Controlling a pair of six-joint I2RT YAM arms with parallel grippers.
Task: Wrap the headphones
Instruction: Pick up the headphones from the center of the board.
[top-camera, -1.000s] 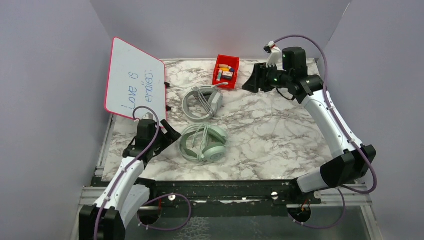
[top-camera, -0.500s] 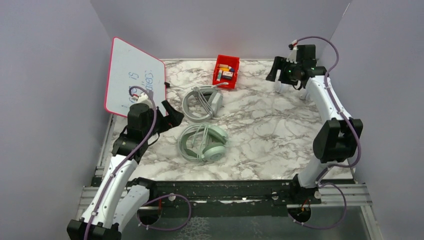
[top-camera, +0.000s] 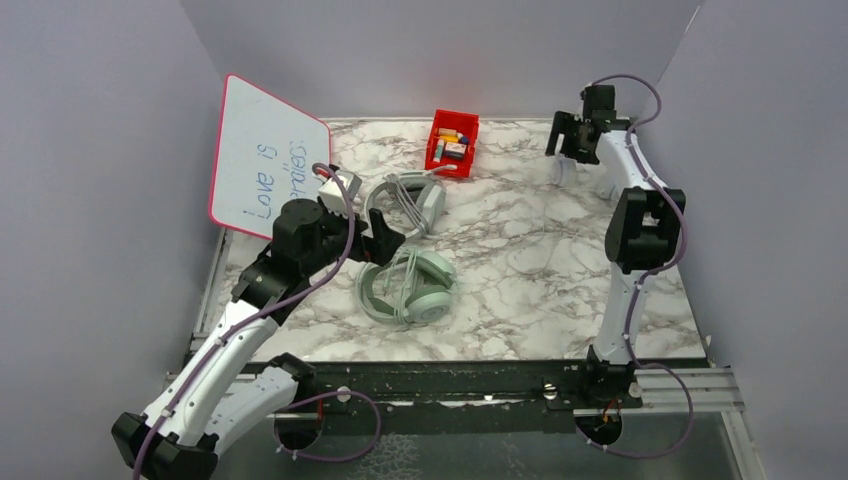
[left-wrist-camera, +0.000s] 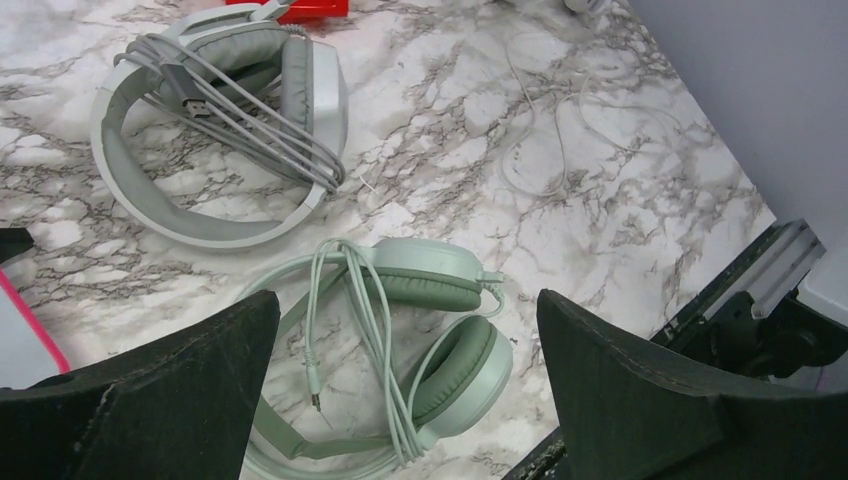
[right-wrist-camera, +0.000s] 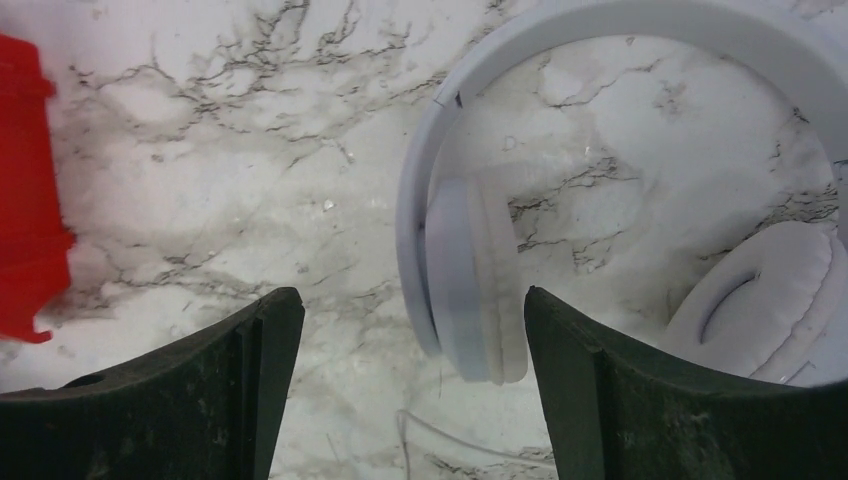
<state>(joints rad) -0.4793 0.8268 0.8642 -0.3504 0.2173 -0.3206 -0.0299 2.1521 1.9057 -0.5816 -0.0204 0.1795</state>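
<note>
- Top external: my left gripper has swung over the mint-green headset, jaws wide, empty.
- Right gripper, also widened, now hangs above the white headset, far right; wrapping not begun.

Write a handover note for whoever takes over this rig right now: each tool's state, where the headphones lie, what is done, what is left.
Left tool: open, empty, above the mint-green headset.
Right tool: open, empty, above the white headset at the far right.
Grey-white headset: near the red bin, cable bundled across its band.
Done: the grey-white and mint-green cables look gathered onto their headsets.
Left: a thin white cable lies loose on the table; it is probably the white headset's and needs wrapping.
</note>
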